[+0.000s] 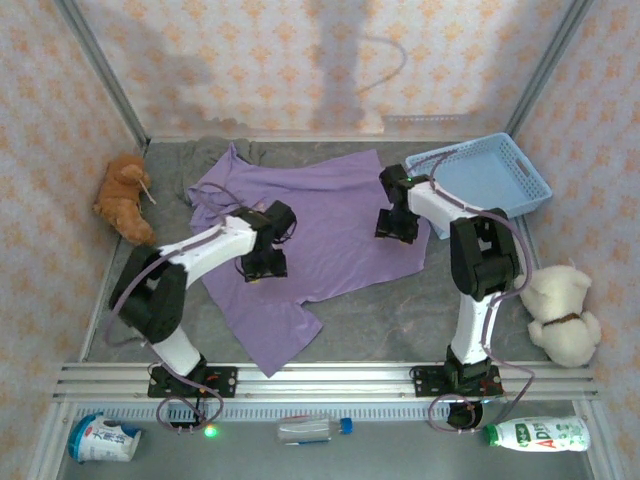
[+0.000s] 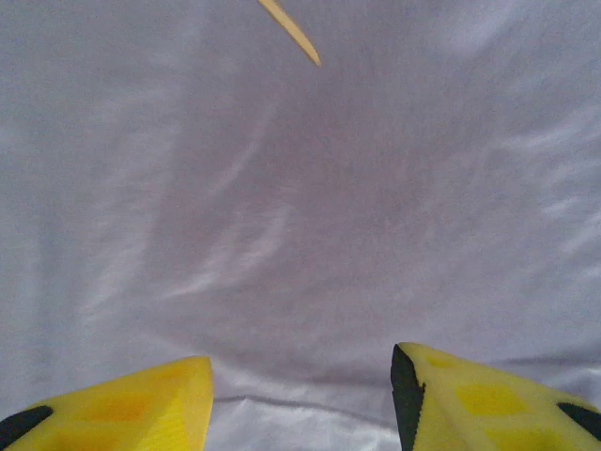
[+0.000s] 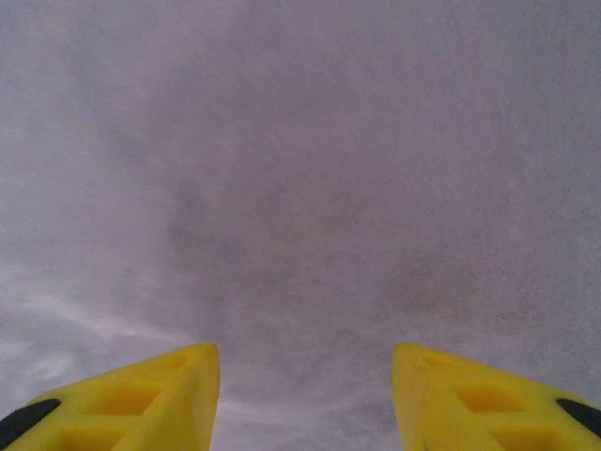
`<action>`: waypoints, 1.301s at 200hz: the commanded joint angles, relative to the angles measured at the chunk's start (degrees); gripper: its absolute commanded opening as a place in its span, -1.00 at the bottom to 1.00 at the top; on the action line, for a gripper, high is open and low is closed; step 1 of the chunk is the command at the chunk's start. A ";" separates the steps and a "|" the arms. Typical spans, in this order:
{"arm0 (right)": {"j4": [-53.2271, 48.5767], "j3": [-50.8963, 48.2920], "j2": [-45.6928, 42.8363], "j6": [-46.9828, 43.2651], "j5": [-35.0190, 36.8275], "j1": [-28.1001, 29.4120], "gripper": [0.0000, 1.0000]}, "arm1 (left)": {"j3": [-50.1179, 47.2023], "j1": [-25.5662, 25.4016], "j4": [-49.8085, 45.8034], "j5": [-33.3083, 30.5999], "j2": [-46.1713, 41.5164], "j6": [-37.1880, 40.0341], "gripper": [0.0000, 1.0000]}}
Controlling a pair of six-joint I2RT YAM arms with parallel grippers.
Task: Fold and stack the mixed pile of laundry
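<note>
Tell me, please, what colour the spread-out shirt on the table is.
The shirt is lavender purple, clearest in the top view.

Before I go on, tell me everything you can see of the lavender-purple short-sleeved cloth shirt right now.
The lavender-purple short-sleeved shirt lies spread open, mostly flat and unfolded, across the middle of the grey table. It looks like thin, soft fabric with shallow wrinkles; one part trails toward the near edge. Its far left edge meets the grey-brown garment. The left gripper and right gripper are over it, jaws open, holding nothing; contact cannot be told.
</note>
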 commanded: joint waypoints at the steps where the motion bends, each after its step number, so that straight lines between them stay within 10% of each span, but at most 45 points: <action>1: 2.13 -2.29 -1.25 1.75 -0.33 -0.16 0.03 | -2.06 -0.37 1.41 0.82 2.78 -0.50 0.07; 49: 2.56 -7.04 -3.89 2.07 -3.33 -0.02 0.04 | -4.58 0.90 -7.40 -9.88 5.46 0.36 0.06; 111: 1.58 -7.63 -10.19 2.23 -5.48 2.08 0.11 | -2.20 15.56 -11.09 -17.13 2.79 9.09 -0.01; 224: 4.14 -18.54 -13.51 3.08 -9.35 -2.56 0.01 | 8.84 14.42 -9.48 -9.20 3.91 11.85 0.26; 260: 3.64 -16.21 -11.74 5.05 -9.19 -2.55 -0.78 | 5.19 14.38 -5.46 -10.94 7.40 10.34 0.26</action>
